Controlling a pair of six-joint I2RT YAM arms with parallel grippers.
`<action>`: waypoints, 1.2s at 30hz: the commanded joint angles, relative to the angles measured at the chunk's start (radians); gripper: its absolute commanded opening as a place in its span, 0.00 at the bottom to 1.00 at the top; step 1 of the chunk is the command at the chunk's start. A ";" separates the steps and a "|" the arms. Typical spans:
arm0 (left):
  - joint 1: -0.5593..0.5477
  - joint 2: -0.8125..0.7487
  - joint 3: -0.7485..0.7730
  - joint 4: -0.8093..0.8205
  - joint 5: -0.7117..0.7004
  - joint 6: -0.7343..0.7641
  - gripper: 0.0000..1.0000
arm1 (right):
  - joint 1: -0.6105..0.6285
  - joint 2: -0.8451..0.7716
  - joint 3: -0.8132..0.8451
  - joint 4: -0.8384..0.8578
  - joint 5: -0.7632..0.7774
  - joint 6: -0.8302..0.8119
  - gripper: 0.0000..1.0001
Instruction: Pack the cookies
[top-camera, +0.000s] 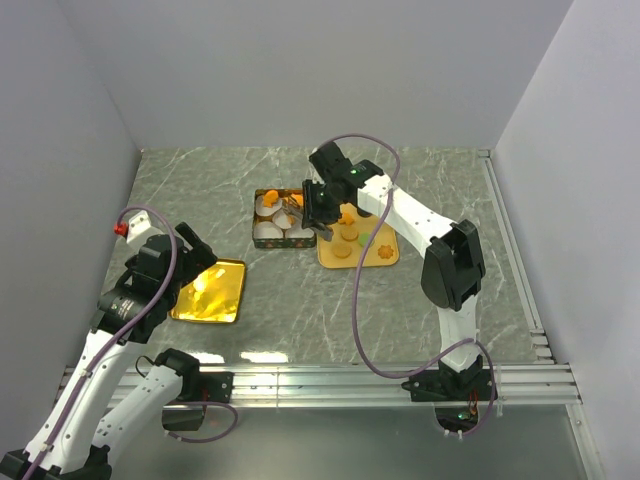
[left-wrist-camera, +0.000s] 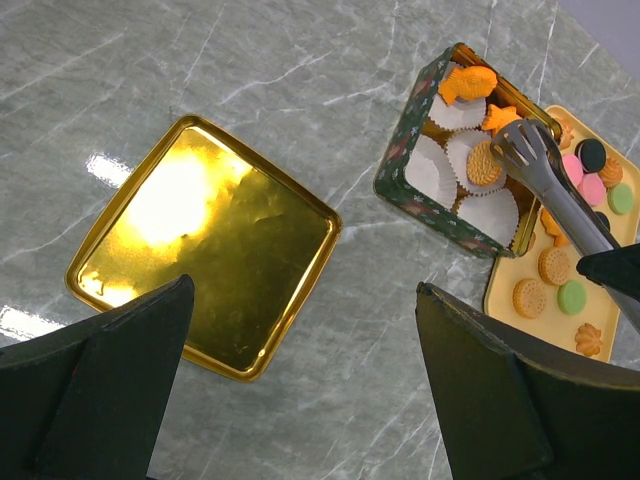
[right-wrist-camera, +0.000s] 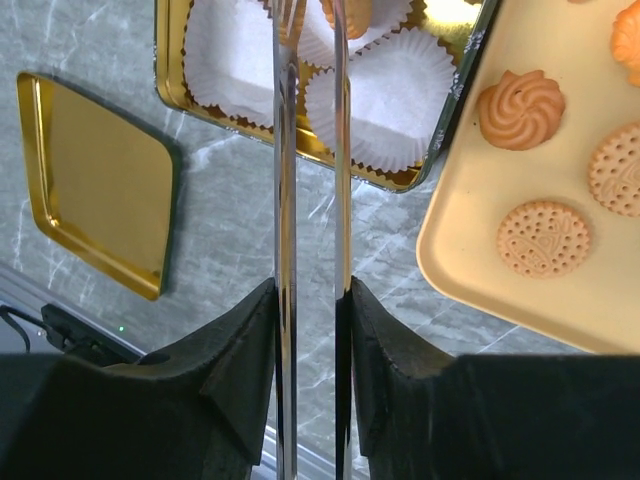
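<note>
Right wrist: right gripper (right-wrist-camera: 312, 300) clamped on tongs (right-wrist-camera: 285, 170); left gripper (left-wrist-camera: 303, 300) apart. Cookies (right-wrist-camera: 545, 238) likely light, brittle: pinch edges gently.

Bright, even overhead light; hard glare on the gold tin lid (left-wrist-camera: 200, 240) and glossy worktop (left-wrist-camera: 300, 80); left jaws dark, soft-edged

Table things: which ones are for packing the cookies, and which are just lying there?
For the job: cookies, yellow tray, tin, paper cups, tongs in the right gripper.
Just lying there: gold lid; left gripper, open and empty.
</note>
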 joint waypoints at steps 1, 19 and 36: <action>0.003 -0.001 0.009 0.001 -0.019 -0.015 0.99 | 0.000 -0.017 0.031 0.015 -0.033 -0.011 0.41; 0.003 -0.018 0.008 0.004 -0.017 -0.015 0.99 | -0.023 -0.086 0.076 -0.031 0.029 -0.022 0.46; 0.003 -0.026 0.005 0.019 0.003 0.002 0.99 | -0.195 -0.218 -0.088 -0.051 0.139 -0.054 0.49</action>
